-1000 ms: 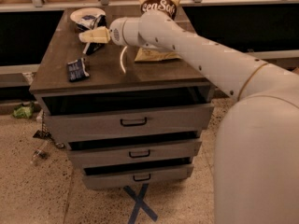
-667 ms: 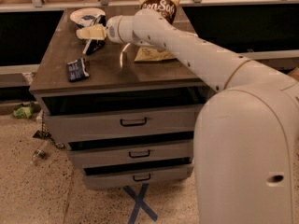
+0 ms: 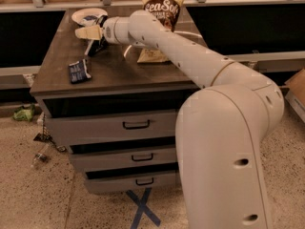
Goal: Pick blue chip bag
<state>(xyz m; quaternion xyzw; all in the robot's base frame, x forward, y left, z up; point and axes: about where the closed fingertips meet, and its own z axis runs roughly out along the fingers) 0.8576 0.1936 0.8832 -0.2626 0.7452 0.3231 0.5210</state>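
The blue chip bag (image 3: 78, 71) is a wrinkly dark navy bag with white print. It lies flat on the left part of the dark wooden tabletop (image 3: 119, 73). My gripper (image 3: 86, 33) hovers over the table's back left, right at the bag and closing on it, pointing left. It sits just in front of a white plate (image 3: 81, 14). A dark shape lies under the gripper: the bag. The arm stretches in from the lower right.
A brown "Sea Salt" bag (image 3: 163, 8) stands at the back of the table, and a tan flat item (image 3: 151, 56) lies in front of it. A small dark blue thing (image 3: 91, 18) lies on the plate. Drawers (image 3: 136, 124) face front. Litter (image 3: 23, 112) lies on the floor at left.
My gripper has moved a little to the left and farther back, closer to the plate. The blue chip bag has not moved.
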